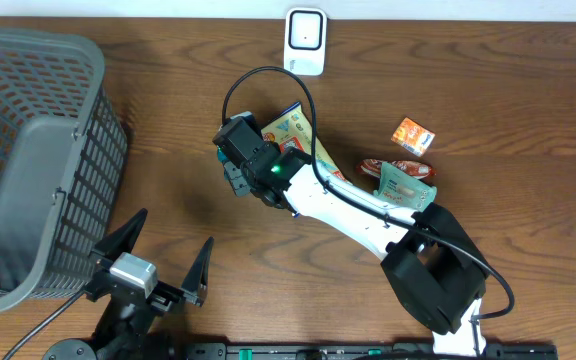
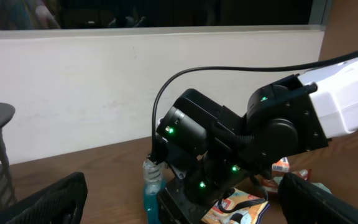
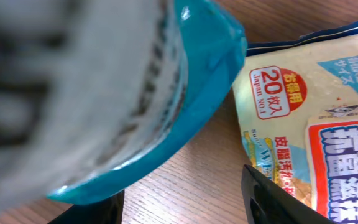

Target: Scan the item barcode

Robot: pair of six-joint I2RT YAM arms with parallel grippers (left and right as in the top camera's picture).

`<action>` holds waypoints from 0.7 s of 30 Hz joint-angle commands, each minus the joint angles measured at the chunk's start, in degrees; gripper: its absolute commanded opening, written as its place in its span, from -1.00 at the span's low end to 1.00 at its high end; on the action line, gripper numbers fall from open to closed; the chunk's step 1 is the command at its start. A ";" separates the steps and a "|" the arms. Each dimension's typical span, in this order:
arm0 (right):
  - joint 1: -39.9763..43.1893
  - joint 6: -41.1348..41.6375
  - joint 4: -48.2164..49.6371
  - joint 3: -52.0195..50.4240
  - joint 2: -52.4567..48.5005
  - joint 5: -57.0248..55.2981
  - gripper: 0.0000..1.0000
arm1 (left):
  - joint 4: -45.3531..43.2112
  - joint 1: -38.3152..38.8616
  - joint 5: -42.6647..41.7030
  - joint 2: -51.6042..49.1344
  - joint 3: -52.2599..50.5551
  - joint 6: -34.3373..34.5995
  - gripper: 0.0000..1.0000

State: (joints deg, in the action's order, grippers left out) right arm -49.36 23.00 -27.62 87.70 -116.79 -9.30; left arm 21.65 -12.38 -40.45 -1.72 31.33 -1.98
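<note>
Rounded blue bottle beside flat printed pouch on wood-grain table.

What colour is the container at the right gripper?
The container is teal-blue, with a pale grey cap; the right wrist view shows it best.

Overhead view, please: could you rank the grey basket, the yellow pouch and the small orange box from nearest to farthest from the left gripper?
1. Grey basket: on the table's left side, its wall close beside the left gripper.
2. Yellow pouch: mid-table, ahead and to the right.
3. Small orange box: well out on the right side.
</note>
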 commanded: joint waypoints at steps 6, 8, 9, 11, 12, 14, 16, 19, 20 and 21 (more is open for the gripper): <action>-0.46 0.81 -2.05 -0.31 0.74 -2.29 0.70 | 0.20 -0.31 -0.85 0.50 1.27 -1.03 0.96; -0.92 1.55 -3.69 -0.28 3.13 -2.19 0.98 | 0.17 -0.31 -0.44 0.50 1.27 -1.03 0.96; -1.05 2.27 -4.52 -0.28 4.46 -2.19 0.99 | 0.17 -0.31 -0.15 0.50 1.27 -1.03 0.96; -1.42 4.24 -6.14 -0.28 7.80 -2.21 0.99 | 0.15 -0.31 1.03 0.50 1.27 -1.01 0.96; -1.62 5.42 -6.75 -0.28 9.44 -2.47 0.99 | 0.15 -0.31 2.03 0.50 1.27 -1.01 0.96; -1.88 7.48 -7.52 -0.28 11.98 -2.86 0.98 | 0.37 -0.31 4.37 0.48 1.25 -0.98 0.96; -2.14 8.46 -7.58 -0.28 13.79 -3.43 0.98 | 0.83 -0.31 4.35 0.48 1.25 -0.85 0.96; -2.67 10.84 -7.34 -0.28 14.75 -6.91 0.98 | 0.59 -0.09 3.48 0.48 1.25 -0.79 0.96; -2.78 11.87 -7.26 -0.28 14.73 -7.67 0.98 | 0.59 0.17 3.78 0.48 1.18 -0.81 0.96; -2.78 13.57 -7.26 -0.28 14.45 -8.22 0.99 | 0.61 0.74 4.68 0.48 1.05 -0.79 0.96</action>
State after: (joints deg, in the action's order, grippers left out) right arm -51.70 31.35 -34.72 87.35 -101.45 -13.54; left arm 22.33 -12.32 -37.28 -1.72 31.33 -1.98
